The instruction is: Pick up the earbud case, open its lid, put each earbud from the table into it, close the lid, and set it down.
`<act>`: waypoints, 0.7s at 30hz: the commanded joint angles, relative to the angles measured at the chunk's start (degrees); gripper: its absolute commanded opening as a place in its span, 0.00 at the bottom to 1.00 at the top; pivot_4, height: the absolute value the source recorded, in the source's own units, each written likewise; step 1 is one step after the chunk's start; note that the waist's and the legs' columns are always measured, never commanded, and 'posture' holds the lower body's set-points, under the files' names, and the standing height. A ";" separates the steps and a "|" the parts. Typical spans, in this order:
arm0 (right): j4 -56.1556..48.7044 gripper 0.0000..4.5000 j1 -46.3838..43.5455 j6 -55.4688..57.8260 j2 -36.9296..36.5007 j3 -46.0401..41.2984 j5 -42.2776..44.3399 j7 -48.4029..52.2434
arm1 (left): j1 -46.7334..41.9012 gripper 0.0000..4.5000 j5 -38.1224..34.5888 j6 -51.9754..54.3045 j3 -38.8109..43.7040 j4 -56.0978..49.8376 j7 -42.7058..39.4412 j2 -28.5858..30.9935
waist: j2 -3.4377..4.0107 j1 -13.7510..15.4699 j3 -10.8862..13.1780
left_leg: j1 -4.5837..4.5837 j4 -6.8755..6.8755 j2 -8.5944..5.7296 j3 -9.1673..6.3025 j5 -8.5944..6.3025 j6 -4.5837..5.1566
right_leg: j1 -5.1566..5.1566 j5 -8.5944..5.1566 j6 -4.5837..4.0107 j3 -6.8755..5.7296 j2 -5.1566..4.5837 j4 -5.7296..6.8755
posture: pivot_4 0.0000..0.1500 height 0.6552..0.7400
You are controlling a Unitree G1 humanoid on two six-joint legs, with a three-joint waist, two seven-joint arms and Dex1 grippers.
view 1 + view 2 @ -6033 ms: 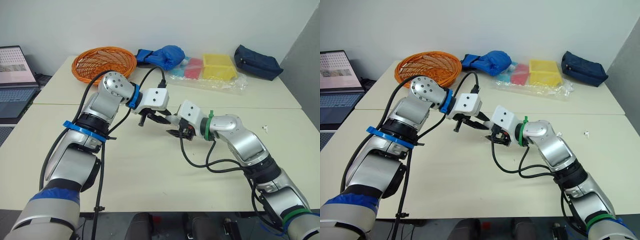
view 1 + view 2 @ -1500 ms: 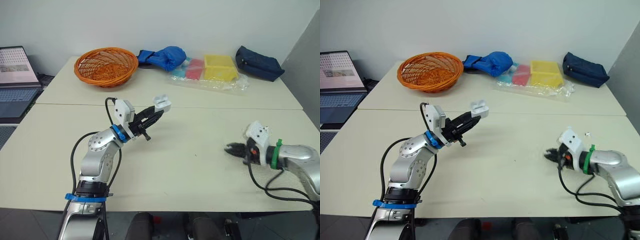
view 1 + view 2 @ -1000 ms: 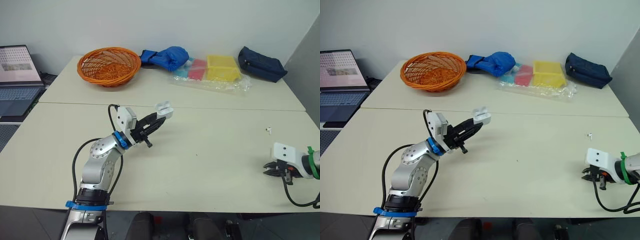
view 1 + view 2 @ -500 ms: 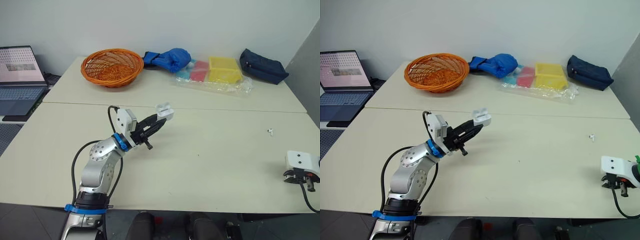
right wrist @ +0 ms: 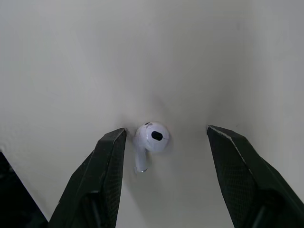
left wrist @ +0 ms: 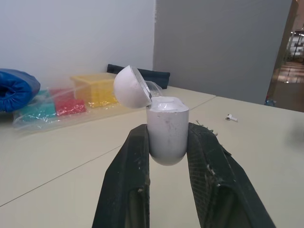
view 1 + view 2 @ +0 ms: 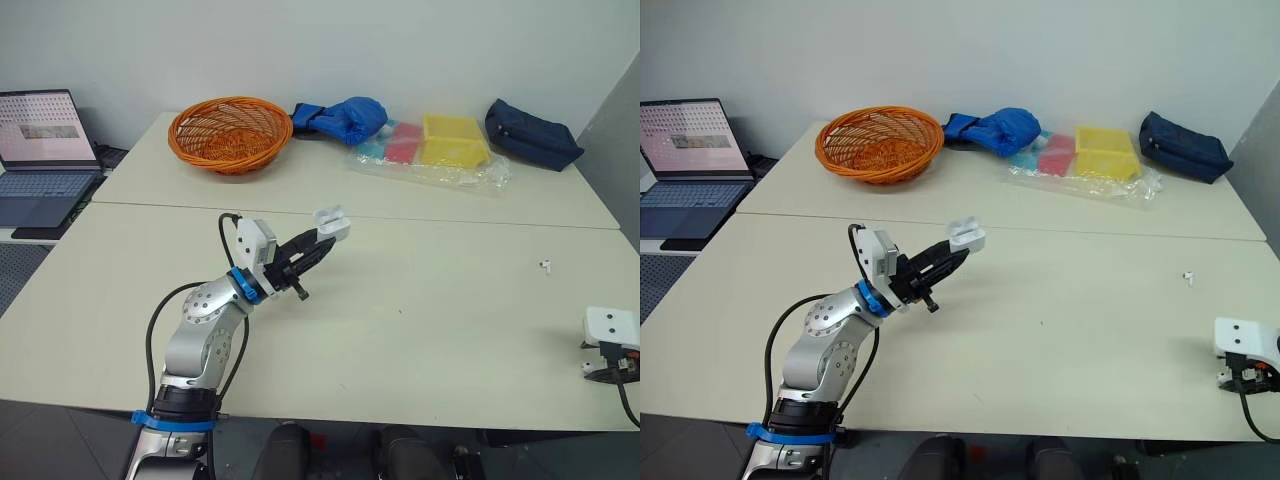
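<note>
Above the middle of the pale beige surface [image 7: 420,330], the left tool [image 7: 318,236] is clamped on the small white earbud case [image 6: 166,128], one black finger on each side of its body. The case is held off the surface and upright between the fingers, its rounded lid [image 6: 132,87] swung open to one side.

At the near right edge of the surface, the right tool [image 5: 166,133] points down with its fingers spread apart. A white earbud [image 5: 151,138] lies on the surface between them, nearer one finger than the other. A second white earbud [image 7: 545,266] lies on the surface farther back on the right.

Along the far side sit an orange woven basket [image 7: 222,131], a blue cloth bag [image 7: 345,117], a yellow plastic box [image 7: 455,138] and a dark navy pouch [image 7: 533,133].
</note>
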 commanded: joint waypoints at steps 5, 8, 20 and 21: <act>1.53 0.62 0.53 2.75 -0.21 0.65 -2.14 -0.12 | 0.47 0.16 -0.87 -0.31 -0.11 -2.72 0.63 -0.61 | 0.00 0.00 0.00 | 0.01 -0.01 0.02 -0.01 0.00 0.00 | 0.00 0.00 0.00 -0.03 0.02 0.00 | 1.00 1.00; 0.33 0.62 -0.11 5.28 0.66 0.46 -1.03 0.61 | 0.63 0.16 -0.90 -0.34 -0.10 -2.66 0.60 -0.43 | 0.00 -0.02 0.00 | 0.03 0.02 0.02 -0.02 0.00 0.00 | 0.01 0.01 0.01 0.04 0.01 0.00 | 1.00 1.00; -6.38 0.62 2.29 11.98 1.31 -2.29 1.99 1.69 | 0.64 0.16 -1.21 -0.39 0.17 -2.24 0.12 0.15 | -0.02 -0.12 -0.01 | 0.07 -0.02 0.05 -0.01 0.00 0.00 | 0.01 0.01 0.00 0.00 0.05 0.02 | 1.00 1.00; -7.05 0.62 2.27 12.66 1.40 -2.46 2.16 1.68 | 0.63 0.16 -1.12 -0.47 0.07 -2.07 0.06 0.08 | -0.02 -0.15 -0.01 | 0.08 -0.03 0.05 -0.01 0.00 0.00 | 0.01 0.01 0.01 0.00 0.05 0.02 | 1.00 1.00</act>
